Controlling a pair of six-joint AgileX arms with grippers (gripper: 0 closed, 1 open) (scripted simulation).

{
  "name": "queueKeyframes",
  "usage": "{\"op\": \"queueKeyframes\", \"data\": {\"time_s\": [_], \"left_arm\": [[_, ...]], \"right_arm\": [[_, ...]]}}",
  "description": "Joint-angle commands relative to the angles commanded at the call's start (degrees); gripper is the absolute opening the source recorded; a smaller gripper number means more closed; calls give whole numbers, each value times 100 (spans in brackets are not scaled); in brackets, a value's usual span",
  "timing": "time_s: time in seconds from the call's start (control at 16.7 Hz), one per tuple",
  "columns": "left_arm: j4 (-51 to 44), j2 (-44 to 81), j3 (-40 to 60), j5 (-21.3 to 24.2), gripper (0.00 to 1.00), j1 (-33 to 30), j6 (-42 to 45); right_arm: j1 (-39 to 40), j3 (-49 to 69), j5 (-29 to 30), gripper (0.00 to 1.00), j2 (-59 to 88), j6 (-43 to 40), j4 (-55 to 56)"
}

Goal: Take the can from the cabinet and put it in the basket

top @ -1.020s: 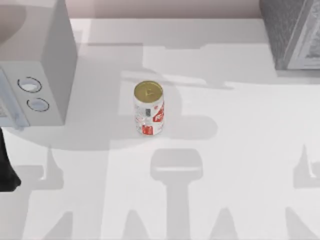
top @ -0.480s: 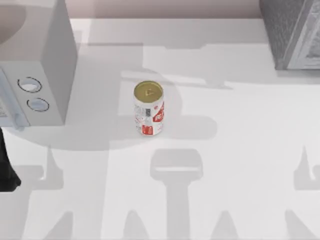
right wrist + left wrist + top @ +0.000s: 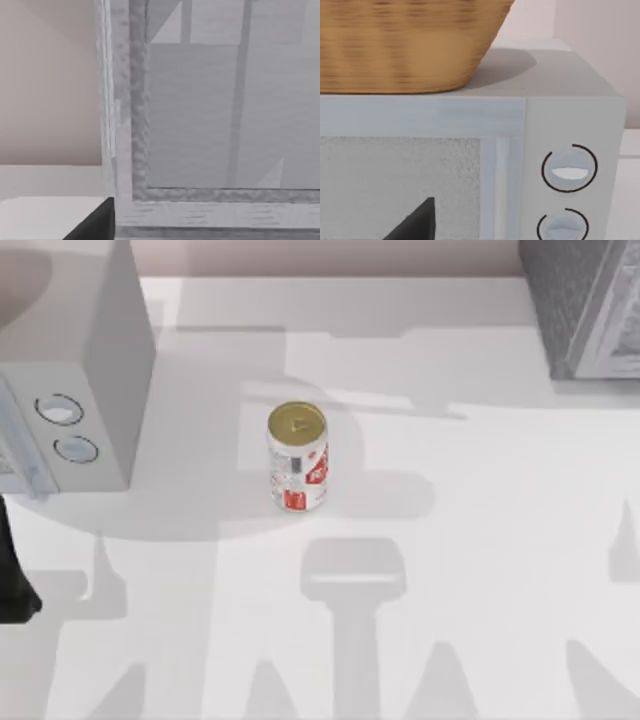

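One can upright mid-table, well apart from both end effectors, their grip state impossible to tell.

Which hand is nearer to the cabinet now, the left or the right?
Right. The right hand faces the cabinet's front panel from close by; the left hand faces the white box with dials at the table's left side.

You see the can with a gold metal-looking top and a smooth printed white-and-red body. The cabinet at far right is dark grey and speckled, its paler front panel rough-edged. The white box at left looks smooth and matt, with 2 round dials. The basket looks woven. The table is plain matt white.
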Motion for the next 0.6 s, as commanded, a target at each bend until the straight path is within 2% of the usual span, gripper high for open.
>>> {"op": "queueKeyframes", "data": {"time_s": [0.6], "left_arm": [[0,0,0,0,100,0,0]], "right_arm": [[-3197,1126,-3174,100,5092,110,3781]]}}
